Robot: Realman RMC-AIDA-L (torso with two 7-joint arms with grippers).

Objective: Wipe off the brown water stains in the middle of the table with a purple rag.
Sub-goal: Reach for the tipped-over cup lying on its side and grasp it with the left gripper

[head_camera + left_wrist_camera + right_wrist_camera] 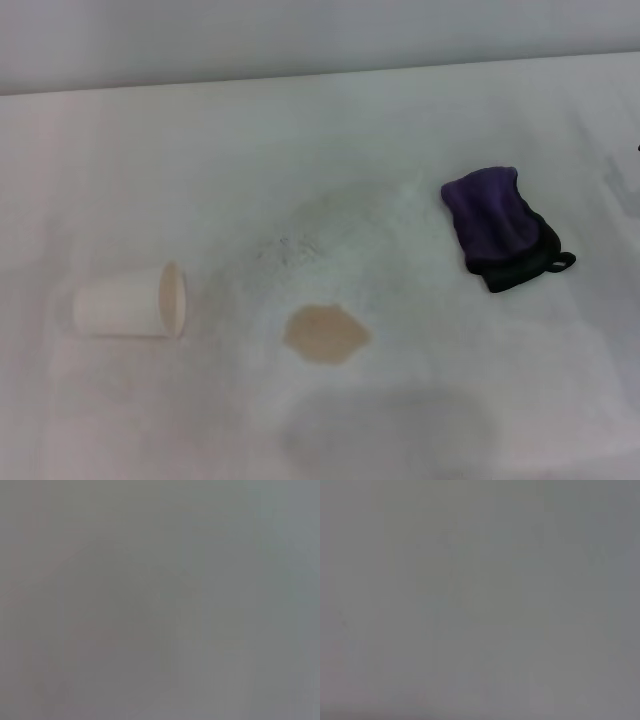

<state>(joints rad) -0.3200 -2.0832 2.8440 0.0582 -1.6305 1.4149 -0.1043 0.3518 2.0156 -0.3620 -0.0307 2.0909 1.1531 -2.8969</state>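
Observation:
The brown water stain [325, 335] is a small light-tan puddle on the white table [300, 130], near the middle and toward the front. The purple rag [500, 225] lies bunched to the right of it and farther back, with its black edge part and small loop at its near right end. Neither gripper shows in the head view. Both wrist views show only a plain grey surface, with no fingers and no object.
A white paper cup [130, 302] lies on its side at the left of the table, its mouth facing right toward the stain. Faint smudges [340, 210] mark the tabletop behind the stain. The table's far edge runs along the top.

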